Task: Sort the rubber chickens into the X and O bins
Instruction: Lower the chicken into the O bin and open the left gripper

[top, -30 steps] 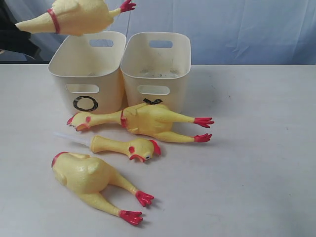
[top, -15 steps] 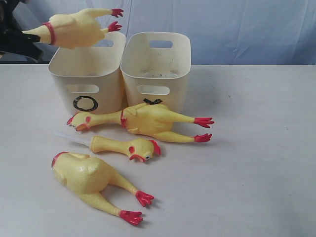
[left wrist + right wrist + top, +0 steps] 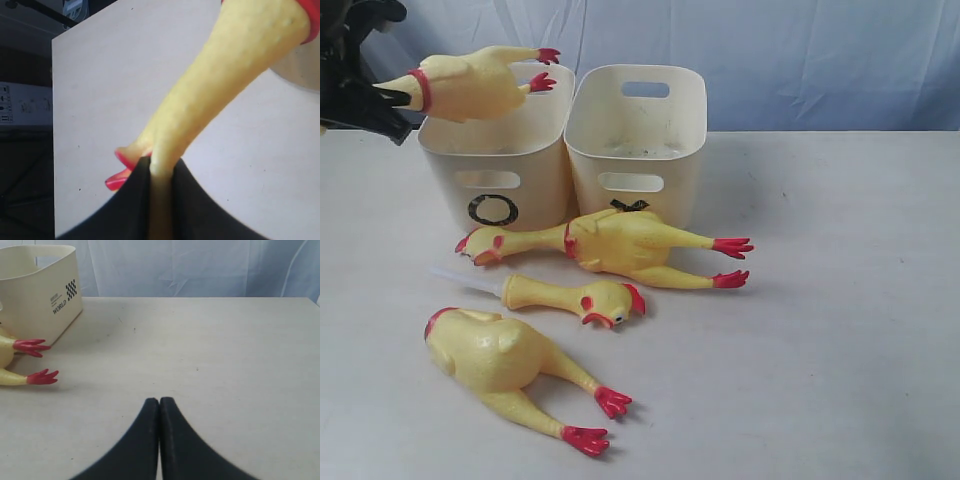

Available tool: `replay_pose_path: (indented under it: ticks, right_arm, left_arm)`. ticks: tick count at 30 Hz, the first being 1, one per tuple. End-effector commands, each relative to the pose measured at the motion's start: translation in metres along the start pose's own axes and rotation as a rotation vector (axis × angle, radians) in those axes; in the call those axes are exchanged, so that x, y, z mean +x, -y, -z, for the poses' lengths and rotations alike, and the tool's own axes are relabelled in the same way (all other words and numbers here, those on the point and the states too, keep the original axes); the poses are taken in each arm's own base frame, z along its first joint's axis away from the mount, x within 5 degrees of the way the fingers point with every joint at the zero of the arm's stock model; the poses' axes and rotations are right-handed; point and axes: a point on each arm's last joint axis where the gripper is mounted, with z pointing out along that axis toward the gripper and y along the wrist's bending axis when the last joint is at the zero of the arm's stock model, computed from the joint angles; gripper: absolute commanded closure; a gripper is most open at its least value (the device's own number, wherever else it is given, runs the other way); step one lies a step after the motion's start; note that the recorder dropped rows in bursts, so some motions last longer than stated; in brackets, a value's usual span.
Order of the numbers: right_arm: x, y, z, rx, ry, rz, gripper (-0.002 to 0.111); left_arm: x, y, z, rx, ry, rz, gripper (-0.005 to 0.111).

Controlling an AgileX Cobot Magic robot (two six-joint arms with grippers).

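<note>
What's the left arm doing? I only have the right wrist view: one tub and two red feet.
Observer: The left end effector grips the held chicken by the neck, with its body over the O bin rim.
Operator: How many unsorted?
Observer: Three lie in front of the tubs: a large chicken, a loose chicken head and neck, then a second large chicken nearest the exterior camera.
Operator: Whose feet do I see?
Observer: The first large chicken's. It lies just in front of the right tub, hiding most of its black mark.
</note>
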Motion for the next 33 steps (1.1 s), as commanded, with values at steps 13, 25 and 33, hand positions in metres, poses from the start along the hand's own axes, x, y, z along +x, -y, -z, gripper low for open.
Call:
replay_pose_path:
  ticks: [13, 25, 33]
  right_arm:
    - [-0.0013, -0.0001, 0.0001, 0.000, 0.012, 0.002, 0.108]
    - [-0.0011, 0.0000, 0.0001, 0.001, 0.010, 0.002, 0.108]
    - [-0.0011, 0.0000, 0.0001, 0.001, 0.010, 0.002, 0.108]
  left_arm:
    - [-0.0067, 0.0092, -0.0093, 0.043, 0.026, 0.005, 0.107]
    - [-0.0077, 0.0105, -0.0092, 0.057, 0.037, -0.003, 0.107]
    - [-0.0077, 0.0105, -0.0092, 0.057, 0.038, -0.016, 0.107]
